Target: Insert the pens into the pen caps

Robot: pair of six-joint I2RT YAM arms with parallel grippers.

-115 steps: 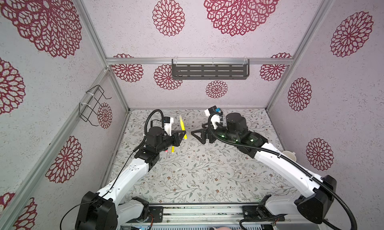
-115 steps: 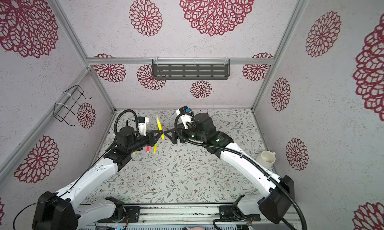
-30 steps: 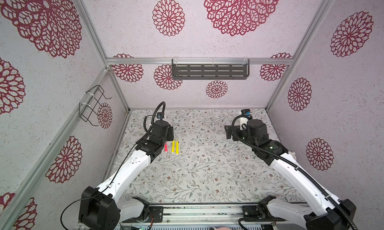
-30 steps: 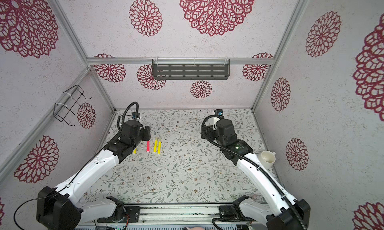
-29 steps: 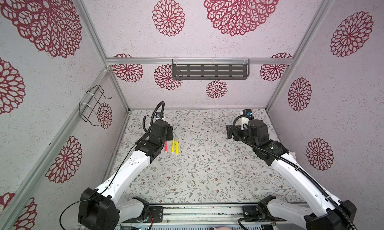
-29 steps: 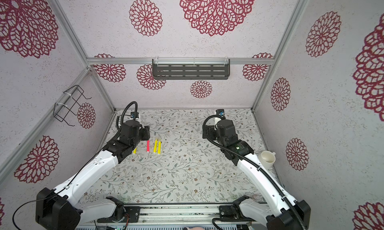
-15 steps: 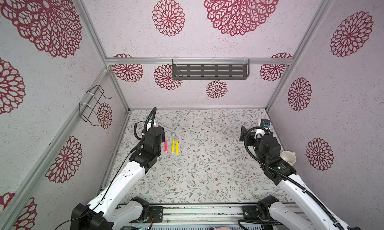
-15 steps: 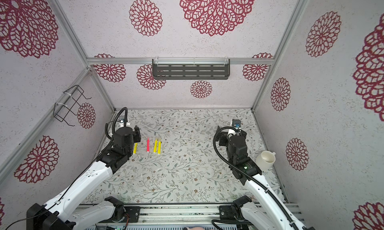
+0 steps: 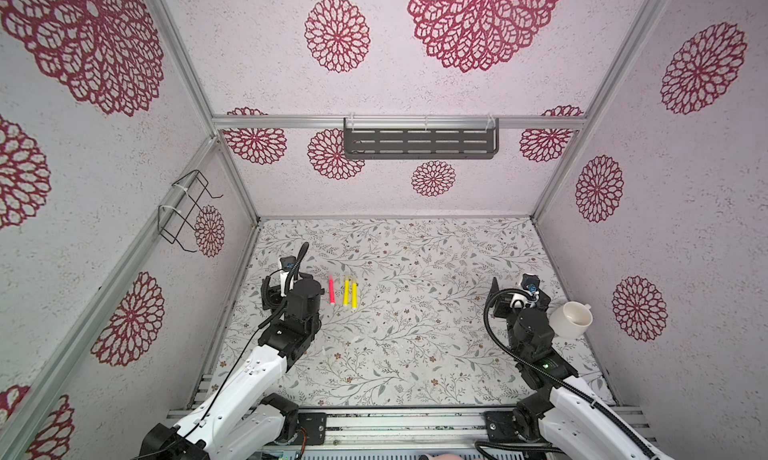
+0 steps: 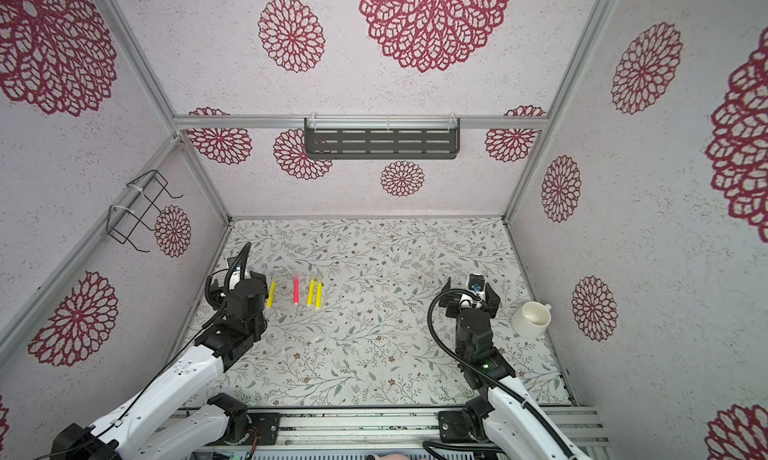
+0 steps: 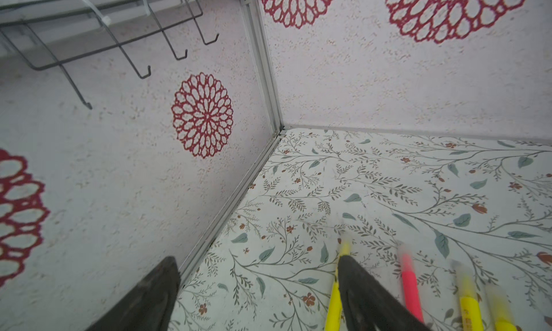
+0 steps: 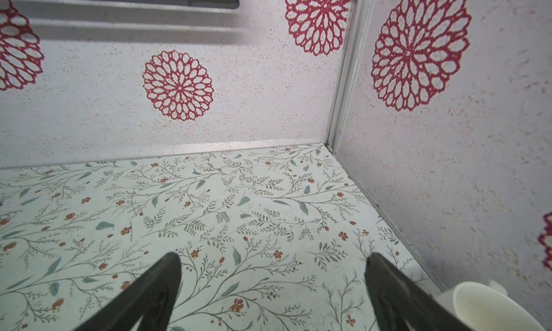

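- In both top views we see the left gripper [image 9: 291, 292] [image 10: 237, 287] well above the left side of the floral table [image 9: 415, 354] [image 10: 374, 354], just beside the row of pens. From up here we cannot judge how wide its jaws stand.
- The pens lie flat on the table, side by side and roughly parallel, pointing toward the back wall. There is a red-pink pen [image 9: 331, 290] [image 10: 296, 290] and, to its right, two yellow pens [image 9: 345, 292] [image 10: 311, 292] close together.
- In a top view a fourth yellow pen [image 10: 271, 294] lies left of the red-pink one, just beside the left gripper's body.
- The right gripper [image 9: 519, 292] [image 10: 471, 292] sits over the right side, well apart from the pens and near a white cup [image 9: 571, 319] [image 10: 532, 319] by the right wall.
- In the left wrist view the left gripper [image 11: 257, 260] has its jaws spread wide, with part of a yellow pen showing between them; it holds nothing.
- One of its fingers [image 11: 367, 296] covers part of the fourth yellow pen [image 11: 332, 302]. The red-pink pen [image 11: 411, 287] and the two yellow pens [image 11: 467, 310] lie outside that finger.
- All the pens are blurred here. Each ends in a pale, see-through piece, and we cannot tell whether these are the pen caps.
- In the right wrist view the right gripper [image 12: 273, 256] stands wide apart over bare floral table and grips nothing. The white cup [image 12: 493, 308] shows just outside one finger.
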